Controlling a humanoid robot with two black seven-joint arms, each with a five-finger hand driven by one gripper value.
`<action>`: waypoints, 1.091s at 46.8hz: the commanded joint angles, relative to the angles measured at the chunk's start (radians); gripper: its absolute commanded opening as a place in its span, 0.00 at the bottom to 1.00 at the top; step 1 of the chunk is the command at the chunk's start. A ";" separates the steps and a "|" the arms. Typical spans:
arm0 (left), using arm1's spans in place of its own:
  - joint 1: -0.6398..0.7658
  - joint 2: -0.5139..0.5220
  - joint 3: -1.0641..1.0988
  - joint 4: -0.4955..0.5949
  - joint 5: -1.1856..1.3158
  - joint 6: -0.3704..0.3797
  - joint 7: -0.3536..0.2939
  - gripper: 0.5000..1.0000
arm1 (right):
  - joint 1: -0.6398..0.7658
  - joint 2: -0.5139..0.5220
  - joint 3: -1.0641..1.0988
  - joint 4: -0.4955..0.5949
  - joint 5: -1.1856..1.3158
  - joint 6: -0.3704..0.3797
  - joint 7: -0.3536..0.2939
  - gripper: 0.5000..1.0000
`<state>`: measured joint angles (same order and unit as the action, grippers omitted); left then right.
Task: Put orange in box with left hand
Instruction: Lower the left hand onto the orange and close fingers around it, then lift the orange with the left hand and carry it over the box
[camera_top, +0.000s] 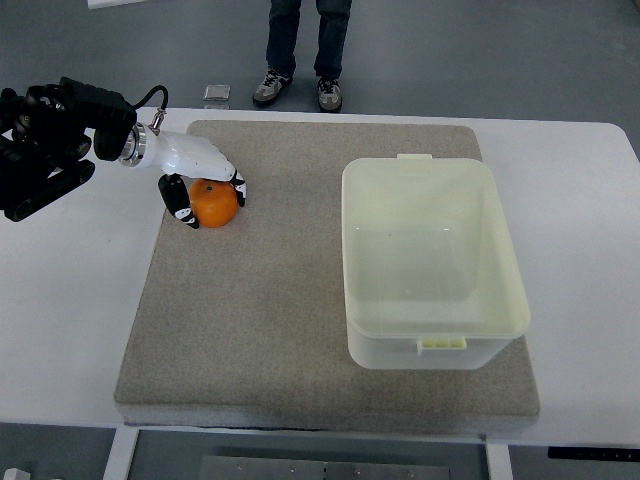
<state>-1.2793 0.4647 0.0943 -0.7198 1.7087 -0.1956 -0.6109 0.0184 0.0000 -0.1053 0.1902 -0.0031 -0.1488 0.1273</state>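
With our left hand (200, 178) curled over the orange (214, 203), fingers (181, 201) wrapping both sides, the box (432, 345) lies well right of the orange, empty.

Person (308, 50) cut off above knees

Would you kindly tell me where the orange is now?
In the top view, the orange sits on the grey mat's far-left part, within the left hand's fingers.

A round, bright orange fruit (214, 203); a white robot left hand (196, 165) with black fingertips; a pale, translucent cream plastic box (433, 263); a grey-beige felt mat (260, 330); a plain white table (70, 320); blue jeans (308, 30).
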 joint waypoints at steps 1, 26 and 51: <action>0.000 0.000 -0.001 0.002 -0.003 0.010 0.000 0.04 | -0.002 0.000 0.001 0.000 0.000 0.000 0.000 0.86; -0.006 -0.001 -0.005 0.029 -0.021 0.056 0.000 0.00 | 0.000 0.000 -0.001 0.000 0.000 0.000 0.000 0.86; -0.064 -0.029 -0.015 0.082 -0.138 0.073 0.000 0.00 | 0.000 0.000 -0.001 0.000 0.000 0.000 0.000 0.86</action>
<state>-1.3280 0.4353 0.0778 -0.6336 1.6005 -0.1229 -0.6108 0.0183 0.0000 -0.1054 0.1902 -0.0031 -0.1488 0.1274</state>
